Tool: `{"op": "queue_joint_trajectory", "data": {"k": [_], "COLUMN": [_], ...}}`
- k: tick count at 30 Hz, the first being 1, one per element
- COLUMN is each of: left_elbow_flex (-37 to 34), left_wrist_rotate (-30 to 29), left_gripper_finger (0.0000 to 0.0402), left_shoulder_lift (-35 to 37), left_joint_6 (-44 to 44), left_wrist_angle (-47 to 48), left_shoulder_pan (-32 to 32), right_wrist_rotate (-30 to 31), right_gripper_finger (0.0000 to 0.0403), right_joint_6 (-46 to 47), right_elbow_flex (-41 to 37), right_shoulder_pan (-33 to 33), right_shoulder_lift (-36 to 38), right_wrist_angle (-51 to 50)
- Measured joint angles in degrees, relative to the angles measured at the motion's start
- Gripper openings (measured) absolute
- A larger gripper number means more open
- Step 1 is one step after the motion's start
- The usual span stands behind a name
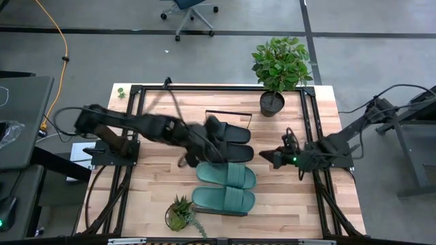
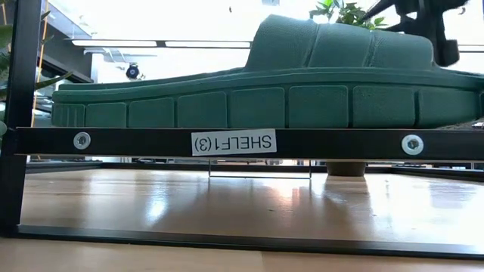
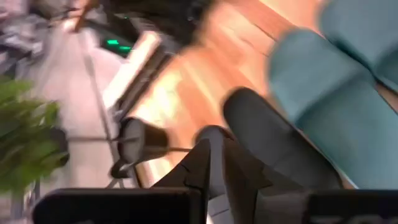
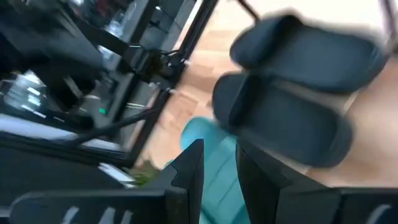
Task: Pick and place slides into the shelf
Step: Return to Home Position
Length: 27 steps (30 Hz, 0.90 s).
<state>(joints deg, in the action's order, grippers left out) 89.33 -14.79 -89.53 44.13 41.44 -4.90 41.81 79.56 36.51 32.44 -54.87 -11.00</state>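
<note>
Shelf [image 1: 225, 212] carrying four slides in a row: two teal slides [image 1: 225, 176] and two black slides [image 1: 229, 133]. Left gripper [image 1: 204, 146] over the black pair, fingers nearly closed, gripping nothing visible. Right gripper [image 1: 267, 157], slightly parted and empty, lies just beside the slides.

Four slides lie side by side on the shelf [image 1: 235, 116] mid-bench: two black [image 1: 228, 134] toward the far end, two teal [image 1: 227, 175] toward the near end.
</note>
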Motion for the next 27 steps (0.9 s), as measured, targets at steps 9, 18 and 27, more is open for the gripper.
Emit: {"op": "queue_joint_trajectory", "data": {"k": [9,18,27], "left_elbow_flex": [-0.37,-14.92,-36.13], "left_wrist_rotate": [0.07,0.84,4.18], "left_gripper_finger": [0.0001,0.0001,0.0001], "left_shoulder_lift": [15.16,33.61,45.02], "left_joint_6": [-8.99,-19.72,-25.76], "left_wrist_angle": [1.35,-10.91,-29.37], "left_shoulder_pan": [5.12,4.79,5.94], "right_wrist_rotate": [2.55,2.0,-14.04], "right_gripper_finger": [0.0084,0.0045,0.0002], "right_joint_6": [8.85,-31.01,-59.83], "right_elbow_flex": [-14.22,-8.94,2.63], "right_shoulder_pan": [2.35,1.92,-10.43], "right_shoulder_lift": [0.06,3.0,15.02], "right_wrist_angle": [19.33,40.3,26.85]}}
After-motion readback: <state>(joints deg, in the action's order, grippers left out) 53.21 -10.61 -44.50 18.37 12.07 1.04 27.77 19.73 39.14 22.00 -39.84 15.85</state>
